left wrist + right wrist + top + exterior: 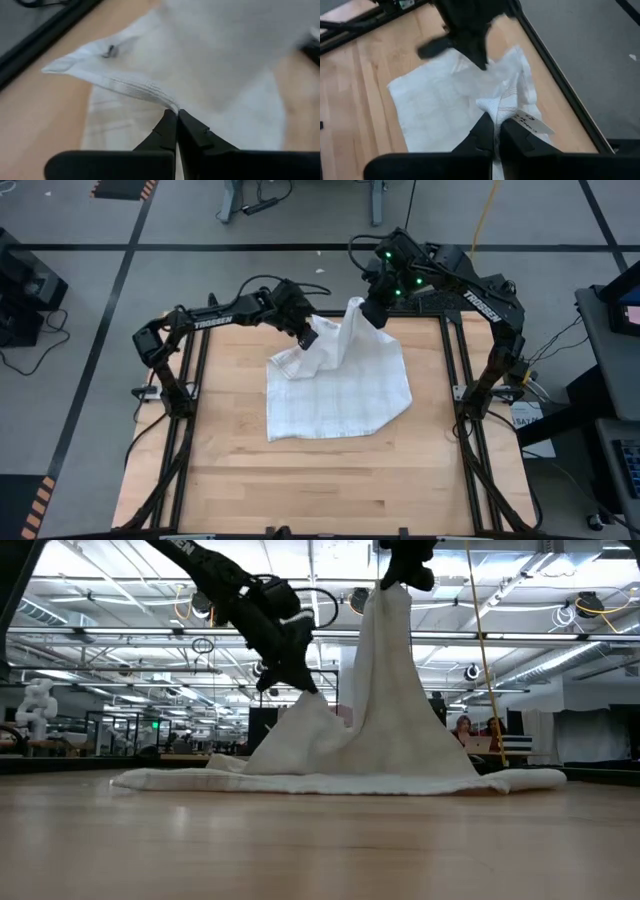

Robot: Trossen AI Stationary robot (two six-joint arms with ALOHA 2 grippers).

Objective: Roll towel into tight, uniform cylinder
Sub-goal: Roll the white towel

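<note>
The white checked towel point(335, 390) lies partly on the wooden table point(300, 480), its near part flat. Two places along its far edge are lifted. My right gripper point(375, 308) is high above the far side of the table and shut on the taller peak point(390, 600). The small tag point(529, 121) sticks out beside its fingers. To its left and lower, my left gripper point(308, 336) is shut on a second, lower peak point(303, 702). My left gripper pinches the towel's hemmed edge point(167, 103) between its two fingertips, slanting down from the far left. That edge is lifted a little, and the cloth slopes from it down to the table. My right gripper pinches a bunched bit of the towel's edge point(492, 106) right beside the tag, slanting down from the far right. The cloth hangs below it in a tall tent point(395, 690), and its lower part lies on the table.
Black frame rails point(455, 380) run along the table's left, right and far sides. Bare wood lies near the front edge and on either side of the towel.
</note>
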